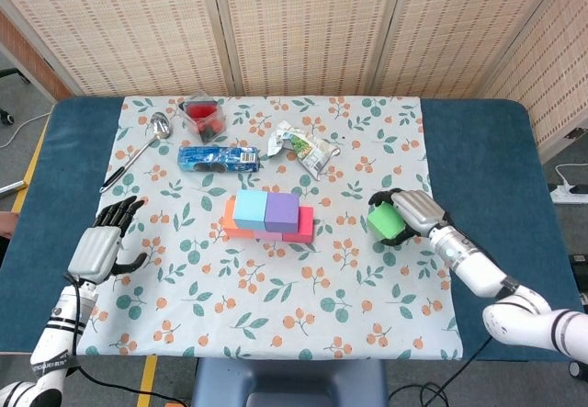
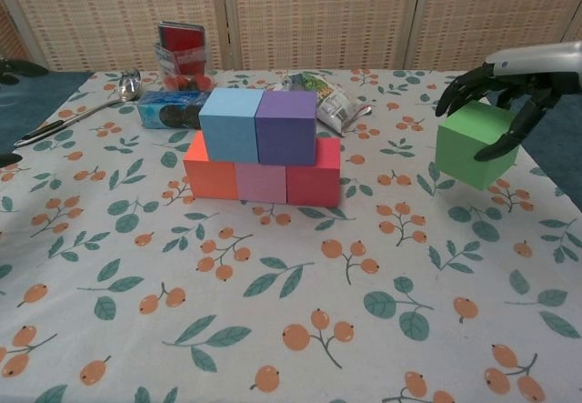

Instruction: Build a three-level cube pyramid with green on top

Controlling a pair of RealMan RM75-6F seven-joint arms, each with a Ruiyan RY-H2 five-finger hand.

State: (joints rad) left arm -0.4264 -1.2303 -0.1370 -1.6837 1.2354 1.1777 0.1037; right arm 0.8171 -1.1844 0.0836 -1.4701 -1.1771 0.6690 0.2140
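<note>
The green cube [image 2: 475, 144] hung clear of the cloth [image 2: 273, 330], well to the right of the stack [image 2: 262, 148] and about level with its upper row; your right hand [image 2: 505, 80] grasped it from above, dark fingers [image 2: 459, 89] draped over its top and down its sides; the head view showed the same hold, the cube [image 1: 386, 222] tucked under the hand [image 1: 413, 212]. It looked light and stiff, likely foam or painted wood, with flat matte faces that should not slip much; that is a judgement from its look only. The hold on opposite side faces seemed sound; you would want the underside kept free so it could seat flat. The landing place was the seam between the blue cube [image 2: 229, 125] and the purple cube [image 2: 286, 126]; those two sat loose on the lower row, so a sideways nudge could shift them. Your left hand [image 1: 101, 242] rested by the cloth's left edge, fingers spread, holding nothing.
</note>
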